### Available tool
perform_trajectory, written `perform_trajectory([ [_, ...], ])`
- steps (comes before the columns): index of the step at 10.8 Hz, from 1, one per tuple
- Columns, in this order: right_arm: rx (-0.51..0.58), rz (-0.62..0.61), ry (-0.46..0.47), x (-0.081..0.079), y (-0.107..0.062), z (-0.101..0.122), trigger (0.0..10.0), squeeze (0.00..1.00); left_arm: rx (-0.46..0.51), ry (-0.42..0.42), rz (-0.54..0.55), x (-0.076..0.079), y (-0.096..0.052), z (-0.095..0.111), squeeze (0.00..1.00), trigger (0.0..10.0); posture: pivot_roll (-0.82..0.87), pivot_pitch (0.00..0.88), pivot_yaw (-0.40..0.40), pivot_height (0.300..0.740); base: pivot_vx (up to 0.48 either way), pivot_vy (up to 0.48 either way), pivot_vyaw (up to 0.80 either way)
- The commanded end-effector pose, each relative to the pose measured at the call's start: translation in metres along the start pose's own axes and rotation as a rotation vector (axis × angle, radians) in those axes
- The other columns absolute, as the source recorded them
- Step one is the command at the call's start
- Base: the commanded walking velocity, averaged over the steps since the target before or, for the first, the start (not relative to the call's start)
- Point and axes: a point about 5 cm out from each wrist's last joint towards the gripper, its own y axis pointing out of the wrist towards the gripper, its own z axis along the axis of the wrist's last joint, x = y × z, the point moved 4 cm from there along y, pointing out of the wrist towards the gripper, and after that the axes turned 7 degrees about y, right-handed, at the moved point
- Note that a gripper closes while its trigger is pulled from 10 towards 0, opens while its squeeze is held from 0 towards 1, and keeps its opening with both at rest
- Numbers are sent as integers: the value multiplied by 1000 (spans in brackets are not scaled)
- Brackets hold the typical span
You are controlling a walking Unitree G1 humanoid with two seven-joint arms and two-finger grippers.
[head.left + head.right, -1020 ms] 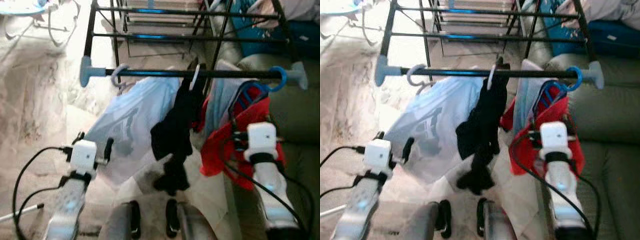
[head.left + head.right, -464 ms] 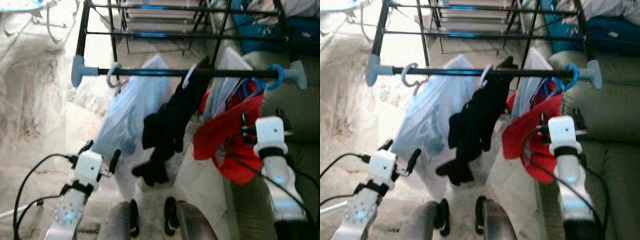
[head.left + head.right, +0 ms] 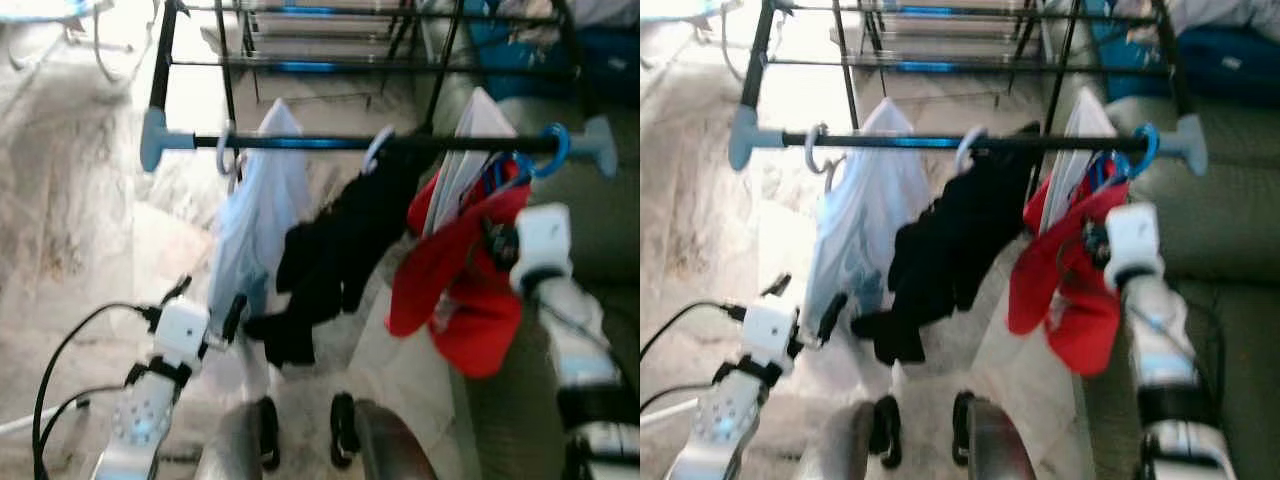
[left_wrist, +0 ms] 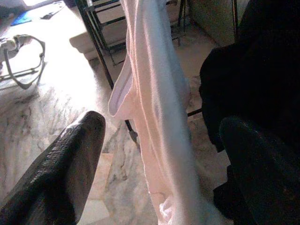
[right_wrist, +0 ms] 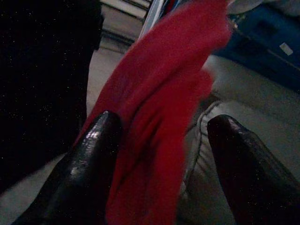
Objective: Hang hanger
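Through my head cameras I am looking down at the black rail [image 3: 380,142] running side to side in front of me, its long axis left to right; the blue hanger [image 3: 548,152] is hooked near the rail's right end, carrying the red garment [image 3: 455,275], which is draping downward and toward me. My right claw [image 3: 497,243] is sitting just beside that red cloth, and I judge the step needs me to check that the hook is seated fully over the rail. A white garment [image 3: 862,215] and a black garment [image 3: 955,245] are hanging to its left, and my left claw [image 3: 205,305] is waiting low near the white one. In my left wrist view its fingers [image 4: 70,164] are spread wide, gripping nothing. In my right wrist view the fingers [image 5: 89,164] are spread too, with red cloth lying between them, unpinched.
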Motion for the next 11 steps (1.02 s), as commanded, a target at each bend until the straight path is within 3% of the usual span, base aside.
perform_trajectory([
  [1, -54, -19, 45, 6, -4, -12, 0, 0, -17, 4, -2, 3, -5, -3, 0, 10000, -3, 261, -46, 740, 0, 0, 0],
  [3, -57, 17, 83, -2, -10, -19, 0, 0, -18, 1, -2, 3, -4, -2, 0, 10000, -12, 266, -45, 740, 0, 0, 0],
  [6, -80, 20, 116, 2, -17, -26, 0, 0, -15, 2, -6, 5, -1, -2, 0, 10000, -21, 264, -44, 740, 0, 0, 0],
  [9, -68, 26, 118, 2, -15, -23, 0, 0, -15, -1, -5, 6, 0, -2, 0, 10000, -23, 257, -48, 740, 0, 0, 0],
  [11, -30, 53, 135, -7, -11, -15, 0, 0, -17, 2, -3, 6, 0, -3, 0, 10000, -18, 256, -49, 740, 0, 0, 0],
])
